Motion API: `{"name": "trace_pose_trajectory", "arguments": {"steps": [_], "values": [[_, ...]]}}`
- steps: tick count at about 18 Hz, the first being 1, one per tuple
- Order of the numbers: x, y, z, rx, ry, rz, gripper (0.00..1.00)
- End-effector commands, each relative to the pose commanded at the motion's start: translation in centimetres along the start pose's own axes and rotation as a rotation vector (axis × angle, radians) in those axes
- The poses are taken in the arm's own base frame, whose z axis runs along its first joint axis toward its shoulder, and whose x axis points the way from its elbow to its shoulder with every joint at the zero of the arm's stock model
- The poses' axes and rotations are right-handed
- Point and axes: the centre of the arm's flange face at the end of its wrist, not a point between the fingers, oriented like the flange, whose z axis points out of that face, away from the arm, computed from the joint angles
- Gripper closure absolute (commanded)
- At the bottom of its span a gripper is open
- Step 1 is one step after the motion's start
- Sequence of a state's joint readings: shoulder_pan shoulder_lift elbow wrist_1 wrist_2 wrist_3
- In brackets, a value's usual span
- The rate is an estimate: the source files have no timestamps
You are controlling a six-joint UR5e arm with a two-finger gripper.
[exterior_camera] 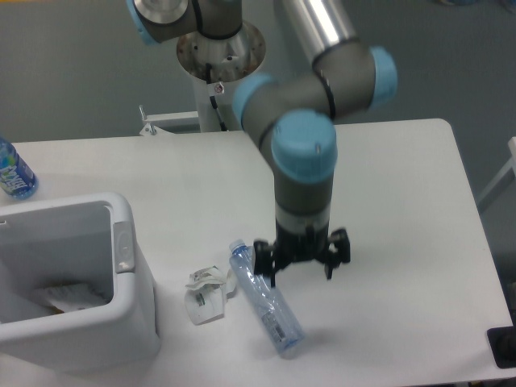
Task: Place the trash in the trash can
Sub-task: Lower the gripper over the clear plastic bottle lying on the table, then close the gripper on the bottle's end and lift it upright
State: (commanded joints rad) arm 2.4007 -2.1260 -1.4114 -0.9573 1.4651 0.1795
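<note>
A crushed clear bottle point(266, 305) with a bluish label lies diagonally on the white counter point(403, 201), its cap end toward the upper left. Just to its left sits a crumpled white wad point(205, 293), close to the bottle's upper end. The gripper point(299, 264) points straight down over the counter, its jaws spread wide and holding nothing; the left finger overlaps the bottle's upper part in the picture, the right finger well clear of it. Whether the left finger touches the bottle cannot be told. The white bin point(129, 278) stands at the counter's left edge, some paper visible inside. An upright water bottle point(13, 171) stands at the far left.
</note>
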Motion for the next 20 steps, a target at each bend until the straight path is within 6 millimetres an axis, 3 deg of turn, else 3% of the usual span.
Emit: {"name": "trace_pose_trajectory", "arguments": {"steps": [6,20], "values": [[0.0,-0.3,6.0,-0.028,0.061,-0.028,0.0],[-0.7,-0.2,12.1,-0.089,-0.002,-0.032,0.0]]}}
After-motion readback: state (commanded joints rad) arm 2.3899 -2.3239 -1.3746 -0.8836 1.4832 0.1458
